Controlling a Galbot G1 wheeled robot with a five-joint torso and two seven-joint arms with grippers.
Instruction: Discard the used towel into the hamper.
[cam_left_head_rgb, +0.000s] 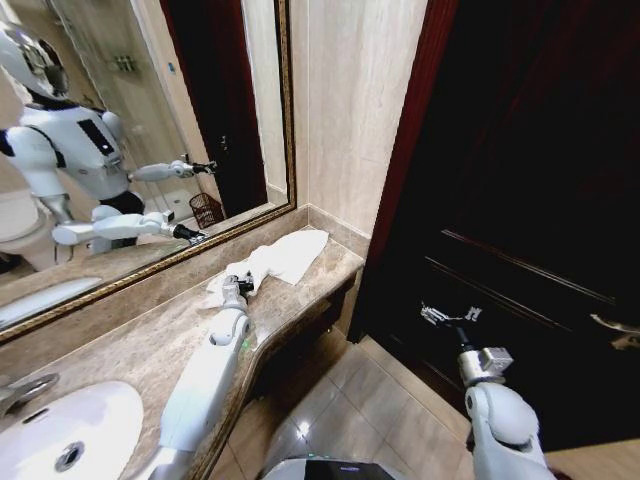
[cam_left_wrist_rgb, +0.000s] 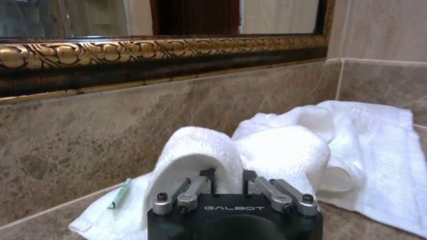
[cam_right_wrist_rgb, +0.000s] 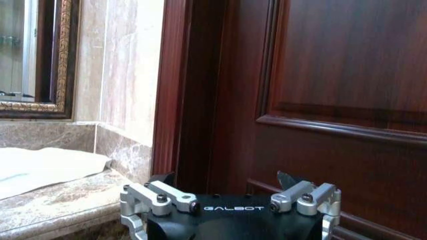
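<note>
At the far left a white oval basin (cam_left_head_rgb: 70, 440) is sitting sunk into the mottled brown marble counter (cam_left_head_rgb: 150, 345), and behind it a wall mirror in a gilded carved frame (cam_left_head_rgb: 120, 290) is running along the backsplash, reflecting a small dark wire hamper (cam_left_head_rgb: 206, 210) standing on the floor. The left gripper (cam_left_head_rgb: 238, 288) is reaching along the counter and pressing into the crumpled white terry towel (cam_left_head_rgb: 275, 260), which is lying on the marble near the corner where the counter meets the beige stone wall. In the left wrist view the left gripper's fingers are closing around a raised fold of that towel (cam_left_wrist_rgb: 280, 150), pinching the cloth between them. Further right, past the counter's edge, the right gripper (cam_left_head_rgb: 445, 317) is hanging in the air in front of the dark reddish-brown panelled wooden door (cam_left_head_rgb: 520, 180), touching nothing; the right wrist view is showing its fingers (cam_right_wrist_rgb: 291, 179) spread wide apart with nothing between them.
</note>
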